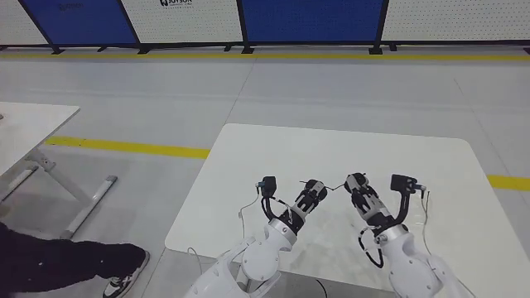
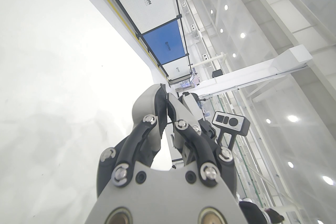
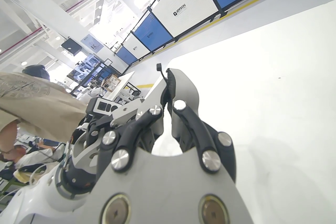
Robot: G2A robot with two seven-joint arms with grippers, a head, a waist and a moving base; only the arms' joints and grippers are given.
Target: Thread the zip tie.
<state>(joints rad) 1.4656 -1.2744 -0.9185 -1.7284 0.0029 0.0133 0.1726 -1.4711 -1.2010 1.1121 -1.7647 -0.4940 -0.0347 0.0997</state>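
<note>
Holding the zip tie [image 3: 159, 67] above the desk [image 1: 397, 157], long axis running between left gripper [image 2: 164, 93] and right gripper [image 3: 168, 76], both sets of fingers [image 3: 183, 88] clamping closed on it, head poking past the right.

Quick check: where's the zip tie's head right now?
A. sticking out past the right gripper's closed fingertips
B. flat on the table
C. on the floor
A: the right wrist view shows the zip tie with its square head poking out just beyond the right gripper, which is shut on the strap.
</note>
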